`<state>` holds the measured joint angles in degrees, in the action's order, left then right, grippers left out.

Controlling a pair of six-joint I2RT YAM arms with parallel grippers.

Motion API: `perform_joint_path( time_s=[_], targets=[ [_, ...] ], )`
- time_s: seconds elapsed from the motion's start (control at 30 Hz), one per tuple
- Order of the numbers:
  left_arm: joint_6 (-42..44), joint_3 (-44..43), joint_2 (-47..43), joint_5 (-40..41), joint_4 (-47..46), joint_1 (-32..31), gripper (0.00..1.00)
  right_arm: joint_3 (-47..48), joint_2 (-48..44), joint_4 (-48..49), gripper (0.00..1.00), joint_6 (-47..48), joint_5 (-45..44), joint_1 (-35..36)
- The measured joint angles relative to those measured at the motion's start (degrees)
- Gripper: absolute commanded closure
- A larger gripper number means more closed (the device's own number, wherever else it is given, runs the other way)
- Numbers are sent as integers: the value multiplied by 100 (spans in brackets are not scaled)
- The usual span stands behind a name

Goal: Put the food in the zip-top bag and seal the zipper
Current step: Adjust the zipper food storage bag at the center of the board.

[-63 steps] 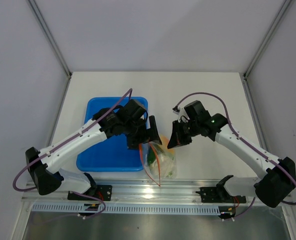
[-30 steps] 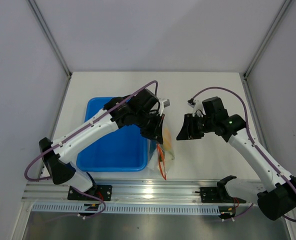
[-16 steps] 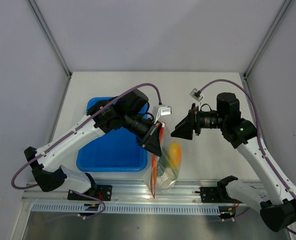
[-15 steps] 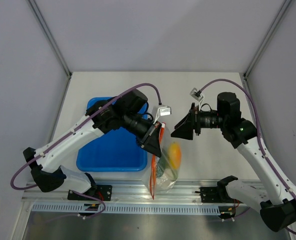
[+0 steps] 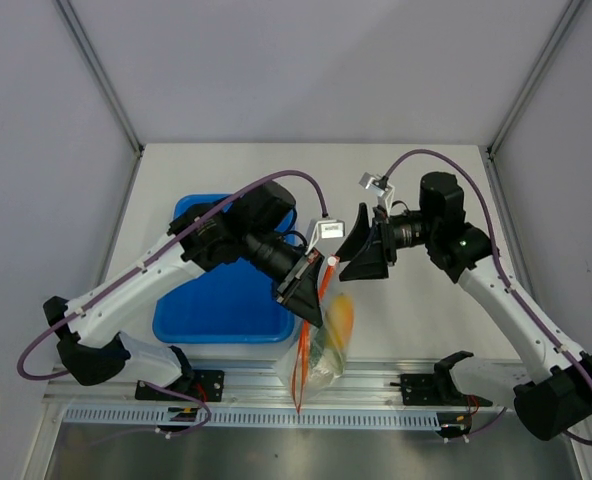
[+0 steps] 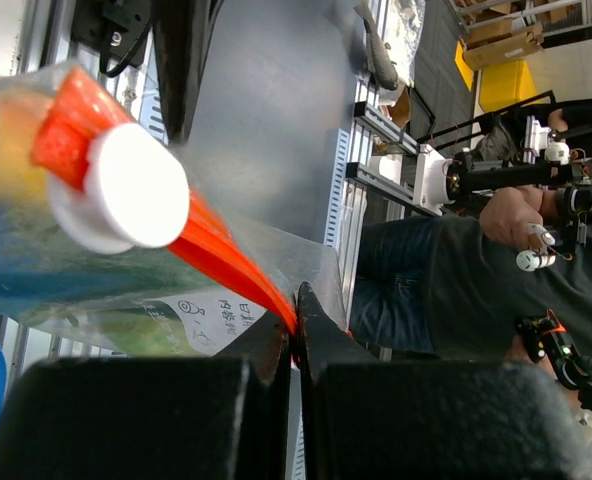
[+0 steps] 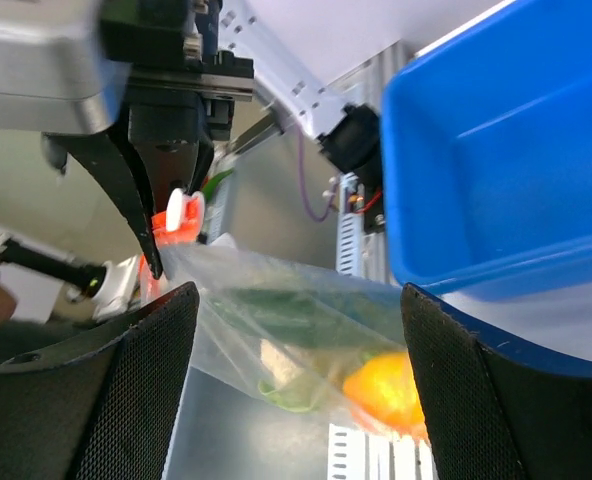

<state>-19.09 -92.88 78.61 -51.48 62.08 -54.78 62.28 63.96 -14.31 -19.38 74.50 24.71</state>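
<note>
Top view. Blue tray (image 5: 206,300) sits at 8 o'clock on the bench (image 5: 416,180).

Left pincer (image 5: 311,305), near bench centre, is closed tight on the zipper (image 5: 300,380). In the left wrist view the two fingertips (image 6: 276,335) meet on the orange-red strip (image 6: 226,255) with no gap showing. A white round slider (image 6: 116,190) sits on the strip a little way off from the grip.

The zip-top bag (image 5: 326,350) hangs from that grip, running toward 6 o'clock. Its lower end reaches over the metal rail (image 5: 396,378) at the near edge. Cannot tell whether it rests on anything, or whether the mouth is sealed.

Inside the bag:
- The orange-yellow fruit (image 5: 338,318) lies in the upper half.
- The right wrist view shows the same fruit (image 7: 381,390), a dark green cucumber (image 7: 276,305) and a pale piece, likely the cabbage head (image 7: 281,365).
- The other greens blur together.

Right pincer (image 5: 351,243) is at 1 o'clock of the bag's top end and just beside it. Its jaws are spread wide and nothing is clamped. Its mesh pads (image 7: 146,400) frame the bag in the wrist view; cannot tell whether they touch it.
</note>
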Motion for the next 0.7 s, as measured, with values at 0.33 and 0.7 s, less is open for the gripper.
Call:
perform_joint_path(
  time_s=[0.33,0.7],
  targets=[
    [-188,-348,7,9,0,-173,99,118,192,57,29,7,376,715],
    [-293,-487,92,39,72,-175,99,31,-179,411,100,-337,538,874]
  ],
)
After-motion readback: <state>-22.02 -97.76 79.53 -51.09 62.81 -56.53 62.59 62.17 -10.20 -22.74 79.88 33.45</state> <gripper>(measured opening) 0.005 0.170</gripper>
